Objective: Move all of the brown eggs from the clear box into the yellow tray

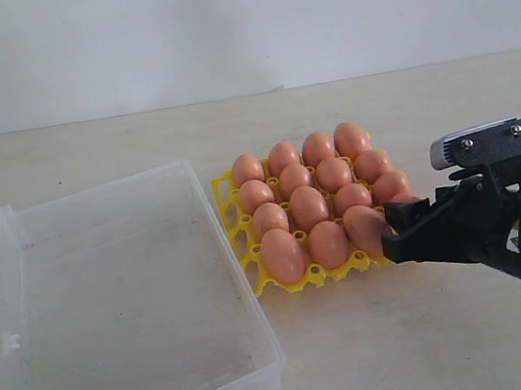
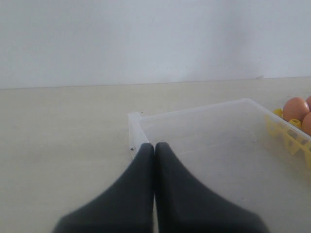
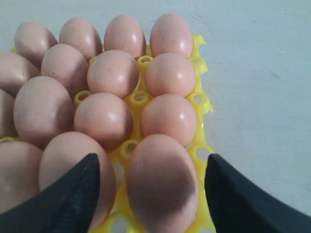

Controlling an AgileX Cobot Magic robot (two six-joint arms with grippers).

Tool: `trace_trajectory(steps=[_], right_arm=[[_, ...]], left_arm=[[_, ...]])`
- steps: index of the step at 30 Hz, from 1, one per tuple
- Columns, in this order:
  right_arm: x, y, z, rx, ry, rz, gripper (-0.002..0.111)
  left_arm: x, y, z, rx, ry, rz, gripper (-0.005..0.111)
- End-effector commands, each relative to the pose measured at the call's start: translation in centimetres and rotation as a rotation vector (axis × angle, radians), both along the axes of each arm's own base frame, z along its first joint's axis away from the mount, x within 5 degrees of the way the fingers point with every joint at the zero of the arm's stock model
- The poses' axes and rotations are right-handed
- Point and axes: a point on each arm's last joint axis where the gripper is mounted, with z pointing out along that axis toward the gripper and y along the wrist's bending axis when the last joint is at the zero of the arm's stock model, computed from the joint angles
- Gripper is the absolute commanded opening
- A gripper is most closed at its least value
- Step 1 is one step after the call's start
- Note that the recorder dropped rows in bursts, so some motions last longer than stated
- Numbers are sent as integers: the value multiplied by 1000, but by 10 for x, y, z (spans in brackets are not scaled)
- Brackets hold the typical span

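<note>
Wall: a plain, pale grey-white wall [image 1: 235,22] fills the back of the view, flat and evenly toned.
Table: a wide, matt table top [image 1: 87,147] in a pale beige, with faint scuffs and small dark specks, runs back to the wall.
Seam: the seam [image 1: 131,113] where they meet is a thin, straight line lying level across the view.
Light: soft and even, slightly cool on the wall, casting only weak, blurred shadows on the surface.

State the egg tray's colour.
The tray is bright yellow, clearest in the right wrist view.
</note>
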Motion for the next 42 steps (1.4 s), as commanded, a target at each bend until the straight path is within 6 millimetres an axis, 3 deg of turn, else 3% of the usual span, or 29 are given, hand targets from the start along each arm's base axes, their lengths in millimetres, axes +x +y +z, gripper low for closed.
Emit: trace_trajectory(steps=[1,7,11,20,27,30,33,36,42], right_arm=[[0,0,1,30,2,-7,62],[0,0,1,29,2,-7,62],[-2,0,12,43,-21,-11,62],[-26,-14,76,76,-45,-49,62],[-44,-15,122,-14,-8,58,60],[-42,-13,147,-31,-48,86,46],[-41,-7,168,-30,-69,114,22],[-47,11,183,-41,-82,212,0],[-62,55,195,-44,-164,430,0]], left_arm=[[0,0,1,-5,-7,-5,-4],[0,0,1,-5,-7,-5,-4],[0,0,1,-5,-7,-5,-4],[0,0,1,-5,-7,-5,-4],[0,0,1,-5,-5,-5,-4],[0,0,1,-5,-5,-5,-4],[0,0,1,-5,-5,-5,-4],[0,0,1,-5,-5,-5,-4],[0,0,1,-5,-5,-5,-4]])
